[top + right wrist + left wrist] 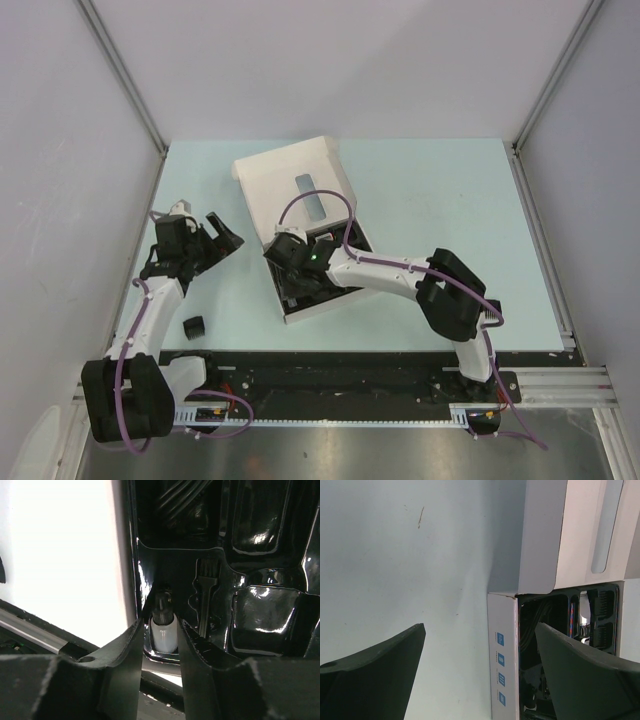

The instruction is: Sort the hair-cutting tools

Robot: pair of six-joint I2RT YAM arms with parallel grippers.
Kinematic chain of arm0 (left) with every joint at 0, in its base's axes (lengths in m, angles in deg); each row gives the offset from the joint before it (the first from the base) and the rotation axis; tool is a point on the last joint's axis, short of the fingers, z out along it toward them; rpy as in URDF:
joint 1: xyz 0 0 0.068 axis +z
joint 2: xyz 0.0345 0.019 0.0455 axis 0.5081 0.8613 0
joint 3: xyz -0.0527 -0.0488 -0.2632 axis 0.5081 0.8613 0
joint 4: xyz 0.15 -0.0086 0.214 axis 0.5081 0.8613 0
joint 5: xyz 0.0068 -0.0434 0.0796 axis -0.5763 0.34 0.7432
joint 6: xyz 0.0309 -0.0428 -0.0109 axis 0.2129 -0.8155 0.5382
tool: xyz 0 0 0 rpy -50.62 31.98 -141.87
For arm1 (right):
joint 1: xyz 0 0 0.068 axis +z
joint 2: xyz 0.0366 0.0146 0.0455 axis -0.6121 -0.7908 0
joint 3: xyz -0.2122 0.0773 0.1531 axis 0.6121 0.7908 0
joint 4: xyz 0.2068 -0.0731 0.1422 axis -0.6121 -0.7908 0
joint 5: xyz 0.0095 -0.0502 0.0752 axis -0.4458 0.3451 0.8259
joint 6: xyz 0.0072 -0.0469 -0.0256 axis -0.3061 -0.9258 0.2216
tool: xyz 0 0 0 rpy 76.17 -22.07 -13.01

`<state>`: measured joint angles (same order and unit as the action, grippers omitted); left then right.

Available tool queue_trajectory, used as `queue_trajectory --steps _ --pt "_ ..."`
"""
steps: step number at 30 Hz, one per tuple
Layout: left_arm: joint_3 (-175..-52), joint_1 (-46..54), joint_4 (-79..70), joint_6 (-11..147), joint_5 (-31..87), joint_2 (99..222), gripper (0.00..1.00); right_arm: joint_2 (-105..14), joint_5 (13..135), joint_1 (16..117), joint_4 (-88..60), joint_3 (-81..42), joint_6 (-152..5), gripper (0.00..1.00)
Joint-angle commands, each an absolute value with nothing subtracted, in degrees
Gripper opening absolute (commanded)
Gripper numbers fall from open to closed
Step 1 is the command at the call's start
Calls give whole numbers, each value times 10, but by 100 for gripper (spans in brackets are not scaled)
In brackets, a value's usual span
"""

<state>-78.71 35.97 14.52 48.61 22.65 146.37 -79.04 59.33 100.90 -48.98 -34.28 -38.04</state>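
Grey walls (300, 60) are enclosing our pale blue table (430, 200); a comb guard (194, 326) is lying there. Our left gripper (480, 630) is gaping empty; the right gripper (161, 622) is part-open over a white tube (164, 639) beside the brush (206, 595).

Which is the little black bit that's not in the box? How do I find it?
Start at the white box in the middle of the table. Left of it, near the table's front edge beside the left arm, lies a small black piece. It sits alone on that side of the table; another black piece lies at the right edge, and the other black parts are in the box's tray.
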Motion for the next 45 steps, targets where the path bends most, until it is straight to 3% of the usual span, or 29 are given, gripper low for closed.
queue_trajectory --steps 1,4,11,18,24,45 --pt "-784 362 125 486 217 1463 97 -777 569 1011 -471 -333 -381 40" --pt "-785 363 125 487 217 1464 97 -773 573 1012 -465 -330 -380 46" --pt "-787 363 125 489 217 1469 97 -753 556 1007 -465 -322 -381 46" --pt "-787 363 125 489 217 1466 97 -733 532 1006 -473 -320 -398 34" --pt "-787 363 125 489 220 1467 97 -757 561 998 -451 -321 -405 16" --pt "-789 363 125 491 219 1468 96 -779 589 1003 -439 -322 -413 13"
